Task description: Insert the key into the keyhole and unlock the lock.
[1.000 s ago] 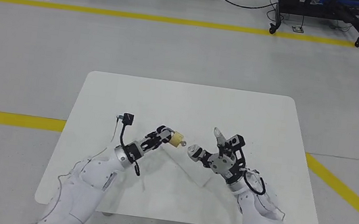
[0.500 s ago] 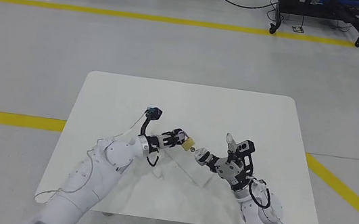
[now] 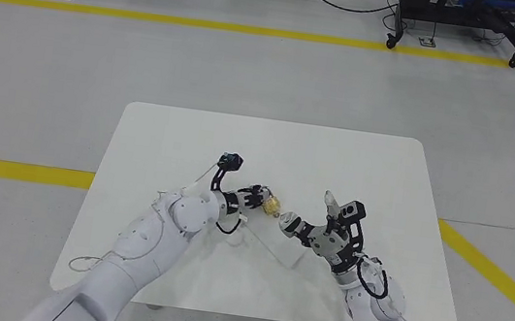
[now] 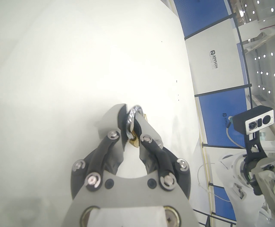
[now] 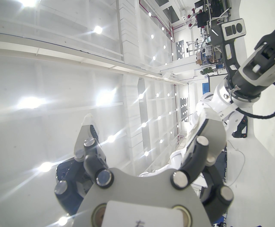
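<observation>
While the left gripper [image 3: 260, 199] hangs over the middle of the worktop [image 3: 364, 165], well in from every edge, its fingers are pinched narrow on the lock [image 3: 273, 203]. From the left wrist, the gripper [image 4: 129, 116] has a steel ring wedged between its pads, with a brass body showing behind it. I cannot tell whether that ring is the lock's shackle or a loop carrying the key.

The right gripper [image 3: 305, 209] sits higher than the lock and off to its side, towards the right edge of the worktop, and is tipped upward. Its fingers [image 5: 88, 126] are spread wide with nothing between them. One fingertip looks almost at the brass from above, but it is well clear of it.

To my eye, the step in hand is setting the lock down on the worktop, with the free gripper staying still and open. The key looks to be in the lock already.

The next move would probably need the left fingers to open and back away, with the lock left on the worktop. The left would need to open far enough that the lock comes free of its pads.
</observation>
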{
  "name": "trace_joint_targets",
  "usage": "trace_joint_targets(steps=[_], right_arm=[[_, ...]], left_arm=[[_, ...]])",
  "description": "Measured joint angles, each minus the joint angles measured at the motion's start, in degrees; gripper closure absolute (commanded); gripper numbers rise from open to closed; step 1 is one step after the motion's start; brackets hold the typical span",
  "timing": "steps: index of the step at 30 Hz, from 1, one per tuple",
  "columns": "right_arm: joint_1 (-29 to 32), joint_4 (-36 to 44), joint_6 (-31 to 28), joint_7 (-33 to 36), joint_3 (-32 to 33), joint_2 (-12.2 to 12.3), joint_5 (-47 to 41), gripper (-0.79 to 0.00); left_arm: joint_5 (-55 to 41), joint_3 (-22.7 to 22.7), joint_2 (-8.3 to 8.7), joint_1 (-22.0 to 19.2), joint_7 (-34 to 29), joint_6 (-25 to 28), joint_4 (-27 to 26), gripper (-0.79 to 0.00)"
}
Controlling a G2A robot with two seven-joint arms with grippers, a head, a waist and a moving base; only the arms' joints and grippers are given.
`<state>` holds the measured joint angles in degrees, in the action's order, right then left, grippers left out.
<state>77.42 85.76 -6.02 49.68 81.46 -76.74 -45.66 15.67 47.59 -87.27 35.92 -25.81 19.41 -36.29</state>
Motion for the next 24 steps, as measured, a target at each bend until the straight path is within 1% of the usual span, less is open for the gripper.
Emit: trace_joint_targets(steps=[3, 6, 9, 12, 15, 16, 18, 19, 21, 22, 23, 24], right_arm=[[0.0, 0.0, 0.0, 0.0, 0.0, 0.0, 0.0, -0.785], [0.0, 0.0, 0.0, 0.0, 0.0, 0.0, 0.0, -0.785], [0.0, 0.0, 0.0, 0.0, 0.0, 0.0, 0.0, -0.785], [0.0, 0.0, 0.0, 0.0, 0.0, 0.0, 0.0, -0.785], [0.0, 0.0, 0.0, 0.0, 0.0, 0.0, 0.0, -0.785], [0.0, 0.0, 0.0, 0.0, 0.0, 0.0, 0.0, -0.785], [0.0, 0.0, 0.0, 0.0, 0.0, 0.0, 0.0, -0.785], [0.0, 0.0, 0.0, 0.0, 0.0, 0.0, 0.0, -0.785], [0.0, 0.0, 0.0, 0.0, 0.0, 0.0, 0.0, -0.785], [0.0, 0.0, 0.0, 0.0, 0.0, 0.0, 0.0, -0.785], [0.0, 0.0, 0.0, 0.0, 0.0, 0.0, 0.0, -0.785], [0.0, 0.0, 0.0, 0.0, 0.0, 0.0, 0.0, -0.785]], left_arm=[[-2.4, 1.3, 0.1, -0.2, -1.3, 2.0, 1.1, -0.785], [-3.3, 3.2, 0.88, -0.3, -1.6, 4.1, 1.6, -0.785], [-1.9, 5.7, 2.35, -0.1, -0.7, 6.1, 0.4, -0.785], [1.6, 9.4, 4.83, 0.9, 0.8, 8.1, -2.8, -0.785], [5.7, 14.9, 7.96, 4.2, 1.2, 9.3, -9.7, -0.785], [7.2, 17.5, 9.27, 6.3, 0.9, 9.6, -13.8, -0.785], [9.3, 21.9, 11.18, 10.5, 0.1, 9.6, -21.0, -0.785], [10.8, 25.1, 12.37, 13.8, -0.4, 9.6, -26.1, -0.785], [12.4, 29.8, 13.86, 19.1, -0.6, 10.3, -33.7, -0.785], [12.9, 32.7, 14.59, 22.5, -0.4, 11.1, -38.0, -0.785], [13.1, 34.5, 14.89, 24.7, -0.1, 11.5, -40.4, -0.785], [13.1, 35.4, 14.99, 26.0, 0.0, 11.6, -41.7, -0.785]])
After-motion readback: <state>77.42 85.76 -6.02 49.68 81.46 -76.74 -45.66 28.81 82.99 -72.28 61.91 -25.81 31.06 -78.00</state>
